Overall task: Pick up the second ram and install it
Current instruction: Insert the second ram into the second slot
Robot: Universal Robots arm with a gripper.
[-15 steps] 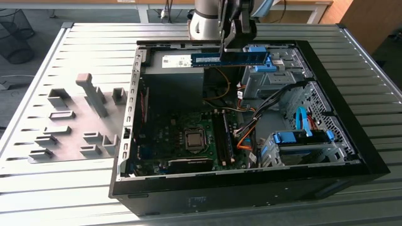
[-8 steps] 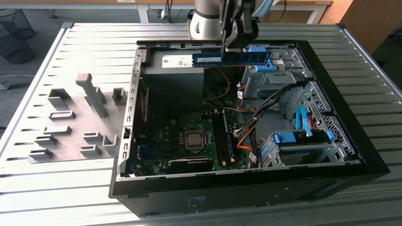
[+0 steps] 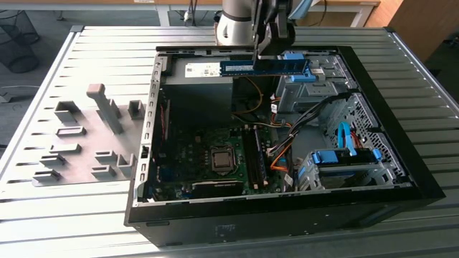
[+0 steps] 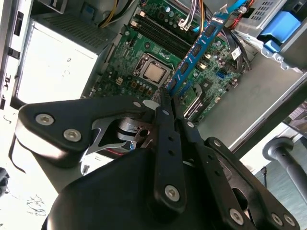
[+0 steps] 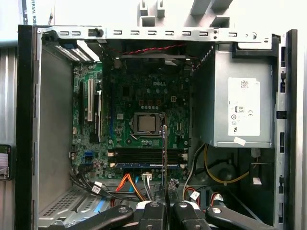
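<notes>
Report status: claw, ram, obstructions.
Claw shut on ram. Ram aloft over open case, not in a slot. Cables lie beside the slots, none seen across them.

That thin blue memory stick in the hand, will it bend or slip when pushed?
Probably stiff: the thin blue memory stick juts straight from the hand, no sag. Likely light, being thin. Pinched across flat faces, it might slip.

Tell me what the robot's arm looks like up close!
The arm is a rounded silver-grey tube. Its end effector is black, made of flat linked bars joined by shiny round screws. The bars narrow into two slim fingers. A silvery metal part sits between the bars.
</notes>
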